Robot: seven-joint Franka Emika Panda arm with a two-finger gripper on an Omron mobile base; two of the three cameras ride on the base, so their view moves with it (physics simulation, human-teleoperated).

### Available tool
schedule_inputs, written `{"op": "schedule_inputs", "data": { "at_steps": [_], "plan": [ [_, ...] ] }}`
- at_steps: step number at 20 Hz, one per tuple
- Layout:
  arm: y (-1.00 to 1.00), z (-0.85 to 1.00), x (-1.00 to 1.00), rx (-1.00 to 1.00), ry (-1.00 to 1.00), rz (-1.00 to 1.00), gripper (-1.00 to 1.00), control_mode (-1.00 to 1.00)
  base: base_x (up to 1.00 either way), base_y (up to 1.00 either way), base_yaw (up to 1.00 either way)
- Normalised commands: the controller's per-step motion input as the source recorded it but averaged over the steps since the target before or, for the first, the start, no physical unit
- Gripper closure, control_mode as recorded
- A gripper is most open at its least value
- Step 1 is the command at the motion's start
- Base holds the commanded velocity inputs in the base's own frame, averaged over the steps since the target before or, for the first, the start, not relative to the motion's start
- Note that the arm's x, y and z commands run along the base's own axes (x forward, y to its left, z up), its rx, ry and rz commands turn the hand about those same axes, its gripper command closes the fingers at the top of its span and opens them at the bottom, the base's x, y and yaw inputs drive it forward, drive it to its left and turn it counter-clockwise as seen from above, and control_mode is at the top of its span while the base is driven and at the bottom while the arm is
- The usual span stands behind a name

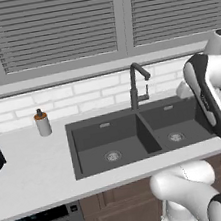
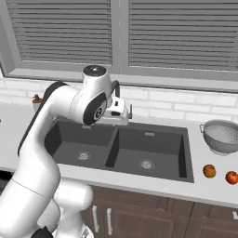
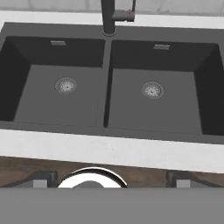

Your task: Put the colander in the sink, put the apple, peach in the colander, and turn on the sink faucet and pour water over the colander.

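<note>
two sink (image 3: 105,131) basins below parted jaws

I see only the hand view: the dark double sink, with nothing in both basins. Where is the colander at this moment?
Observer: The round silver-grey perforated metal colander stands upright on the white counter, to the right of the dark grey double-basin sink.
Operator: And the fruit?
Observer: The orange peach and the red apple lie on that counter in front of the colander, apart from it.
Operator: How is the faucet turned?
Observer: The tall dark grey faucet has its hooked spout forward over the divider between the basins, and no stream comes from it.
</note>
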Motion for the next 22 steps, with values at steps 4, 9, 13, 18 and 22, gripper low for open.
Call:
{"op": "schedule_inputs", "data": {
  "at_steps": [4, 9, 13, 18, 22],
  "plan": [
    [-0.97, 0.00, 0.40, 0.00, 0.09, 0.00, -1.00, -1.00, 0.00, 0.00, 0.00],
    [-0.95, 0.00, 0.70, 0.00, 0.13, 0.00, -1.00, -1.00, 0.00, 0.00, 0.00],
    [-0.86, 0.00, 0.80, 0.00, 0.15, 0.00, -1.00, -1.00, 0.00, 0.00, 0.00],
    [-0.86, -0.15, 0.60, 0.00, 0.11, 0.00, -1.00, -1.00, 0.00, 0.00, 0.00],
    [-0.83, -0.29, 0.49, 0.00, 0.07, 0.00, -1.00, -1.00, 0.00, 0.00, 0.00]
  ]
}}
